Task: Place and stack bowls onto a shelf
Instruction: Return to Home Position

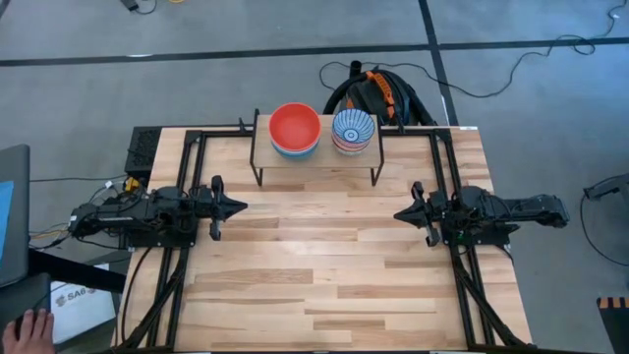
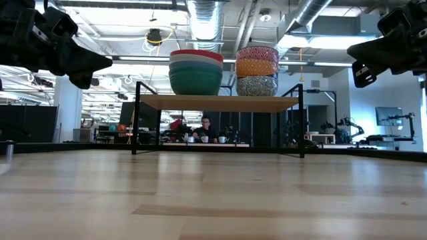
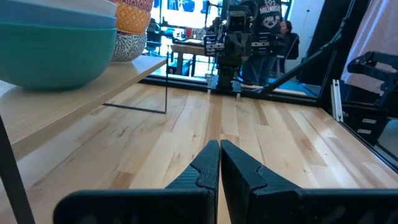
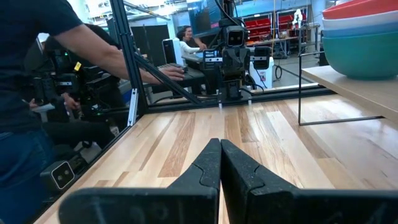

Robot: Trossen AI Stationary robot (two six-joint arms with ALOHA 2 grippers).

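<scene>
Two stacks of bowls stand on the shelf (image 1: 314,157) at the table's far side. The left stack (image 2: 195,72) has a red bowl (image 1: 295,126) on top, with light ones and a green bowl at the bottom. The right stack (image 2: 257,70) is topped by a pink patterned bowl, blue-white striped inside (image 1: 353,129), with an orange-yellow and a dark patterned bowl under it. My left gripper (image 1: 239,206) hovers shut at the table's left side, my right gripper (image 1: 400,213) shut at the right side. Both are raised above the table and point at each other.
The shelf's thin black legs (image 2: 137,117) stand on the tabletop near its far edge. A black frame (image 1: 197,138) runs along the table's sides. A black and orange bag (image 1: 378,93) lies on the floor behind the table. A person's hand (image 1: 34,329) shows at the near left.
</scene>
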